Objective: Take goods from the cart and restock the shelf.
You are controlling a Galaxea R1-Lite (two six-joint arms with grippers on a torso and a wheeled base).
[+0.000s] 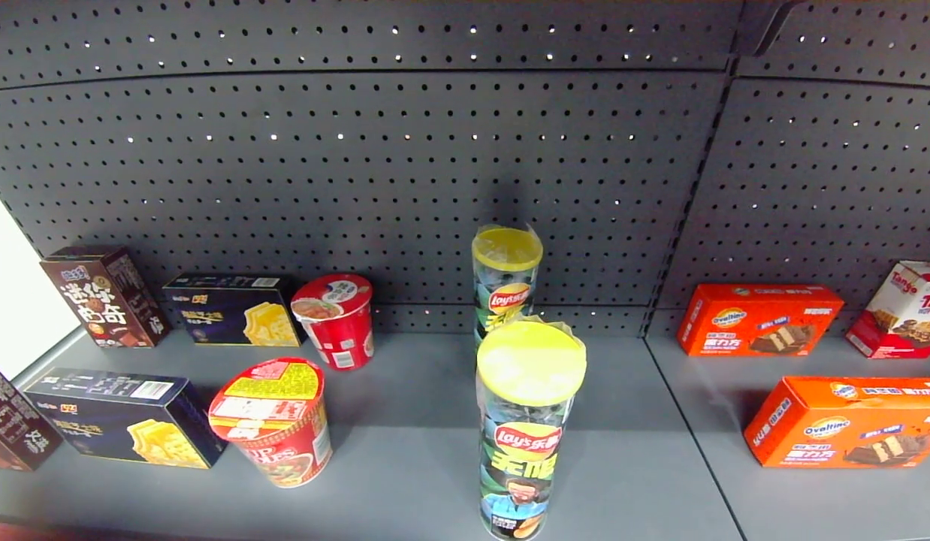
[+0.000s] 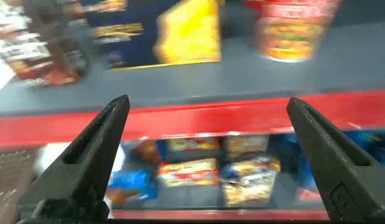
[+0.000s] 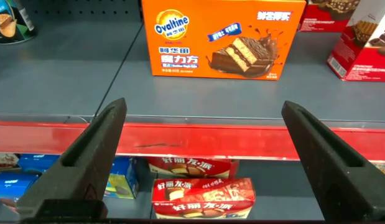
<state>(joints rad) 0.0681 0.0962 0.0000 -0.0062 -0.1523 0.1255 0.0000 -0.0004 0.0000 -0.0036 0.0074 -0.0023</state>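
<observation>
The grey shelf (image 1: pixel 405 421) holds two tall chip cans with yellow lids, one in front (image 1: pixel 526 428) and one behind (image 1: pixel 506 282). Left of them stand two red cup noodles (image 1: pixel 273 421) (image 1: pixel 336 309) and dark blue boxes (image 1: pixel 127 417). Orange boxes (image 1: pixel 848 421) lie on the right. My left gripper (image 2: pixel 208 102) is open with nothing in it, facing the shelf's red front edge (image 2: pixel 198 118), below a dark blue box (image 2: pixel 161 31) and a cup noodle (image 2: pixel 292 31). My right gripper (image 3: pixel 203 104) is open with nothing in it, before the red edge (image 3: pixel 204 140), below an orange box (image 3: pixel 220 37).
Brown boxes (image 1: pixel 104 297) stand at the far left and a white and red box (image 1: pixel 904 308) at the far right. A perforated back panel (image 1: pixel 405 165) closes the rear. A lower shelf carries more packs (image 3: pixel 201 190) (image 2: pixel 192 171). Bare shelf lies between the chip cans and the orange boxes.
</observation>
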